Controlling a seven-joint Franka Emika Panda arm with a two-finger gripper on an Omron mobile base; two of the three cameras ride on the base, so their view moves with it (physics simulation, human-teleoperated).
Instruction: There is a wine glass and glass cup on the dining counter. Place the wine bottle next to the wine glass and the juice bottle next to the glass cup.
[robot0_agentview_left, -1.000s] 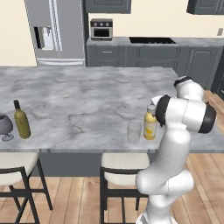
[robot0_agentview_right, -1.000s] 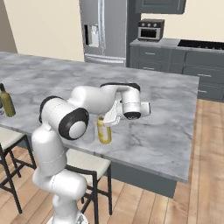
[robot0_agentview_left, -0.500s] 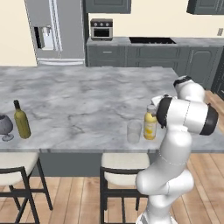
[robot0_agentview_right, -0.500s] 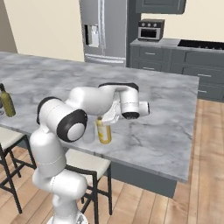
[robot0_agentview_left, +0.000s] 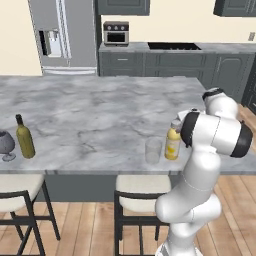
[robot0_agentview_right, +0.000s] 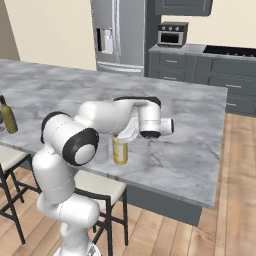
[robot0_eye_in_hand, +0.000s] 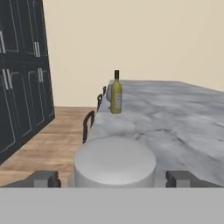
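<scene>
Gripper (robot0_eye_in_hand: 113, 178) astride (round, pale) juice bottle (robot0_agentview_left: 173, 141) cap

Tool (robot0_eye_in_hand: 113, 178): jaws are widening around the juice bottle (robot0_agentview_right: 119, 150); in the hand view the finger tips (robot0_eye_in_hand: 43, 179) are now standing clear of the pale cap on either side, no longer pressing it.
Arm: the wrist is shifting slightly to the right in the right base view, easing away from the bottle's top.
Juice bottle: it is now standing free and upright on the desk (robot0_agentview_left: 100, 112), just beside the glass cup (robot0_agentview_left: 153, 150).
</scene>
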